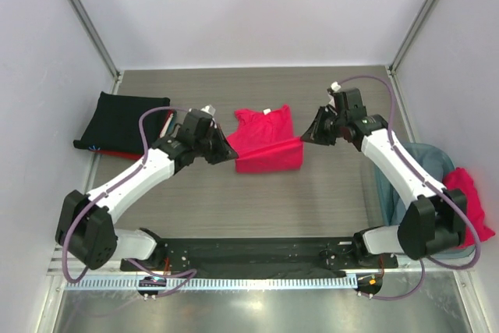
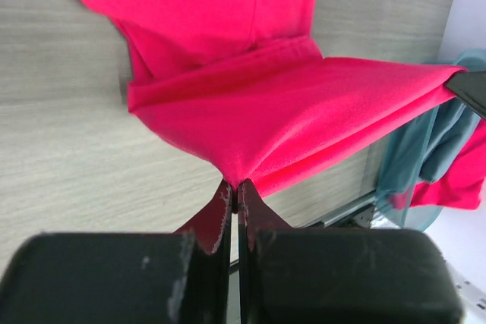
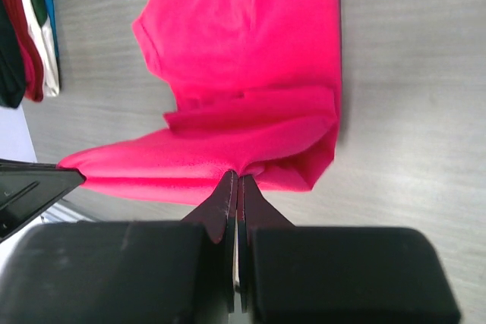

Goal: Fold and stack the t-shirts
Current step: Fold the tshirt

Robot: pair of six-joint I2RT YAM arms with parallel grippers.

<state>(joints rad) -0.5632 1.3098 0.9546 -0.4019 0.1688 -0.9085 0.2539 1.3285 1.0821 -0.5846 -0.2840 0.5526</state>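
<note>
Left claw [image 1: 228,154] was shut tight on the left corner of the pinkish-red t-shirt [image 1: 265,134]. The left wrist view showed the fabric bunched to a point right at the closed tips. Right claw [image 1: 306,139] was likewise clamped on the same shirt's right corner, jaws together with cloth pinched between them.

The gripped edge ran taut from claw to claw, forming a doubled-over band along the shirt's near side. The far part of the shirt, with the neck opening and a small white label, lay flat on the desk [image 1: 257,208], roughly mid-desk.

Black t-shirt [image 1: 117,118] sat folded well to the left of the pinkish-red one, with a dark red layer [image 1: 117,154] peeking out from under it. The right wrist view also showed white and blue edges in that stack.

Grey-blue t-shirt [image 1: 421,163] was crumpled well to the right of the pinkish-red one, past the right arm. A second pinkish-red garment [image 1: 470,202] lay touching it, further right still.
</note>
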